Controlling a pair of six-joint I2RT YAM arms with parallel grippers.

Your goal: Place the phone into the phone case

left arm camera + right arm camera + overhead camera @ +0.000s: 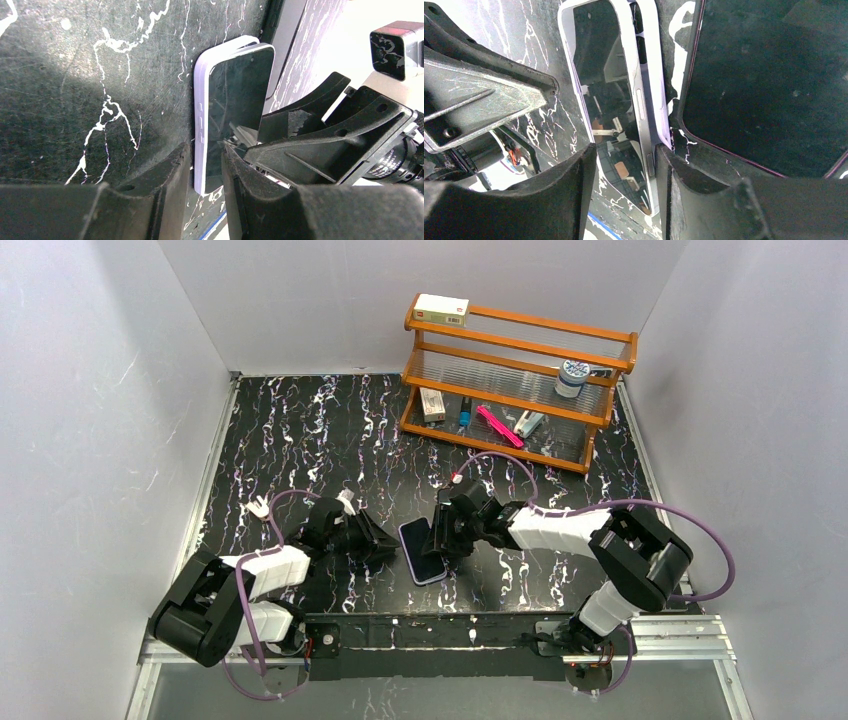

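Observation:
The black glass-fronted phone rests in the pale lavender phone case between my two grippers at the table's front middle. In the left wrist view the case lies against the table with the phone on it, and the phone's far corner stands proud of the case. My left gripper is slightly open at their left side. In the right wrist view the phone shows its silver side beside the case wall. My right gripper is part open at the phone, its right finger on the case side. The left gripper and the right gripper face each other.
A wooden rack stands at the back right with a white box, a jar, a pink pen and small items. A second dark slab with a thin purple edge lies on the table right of my right finger. White walls enclose the table.

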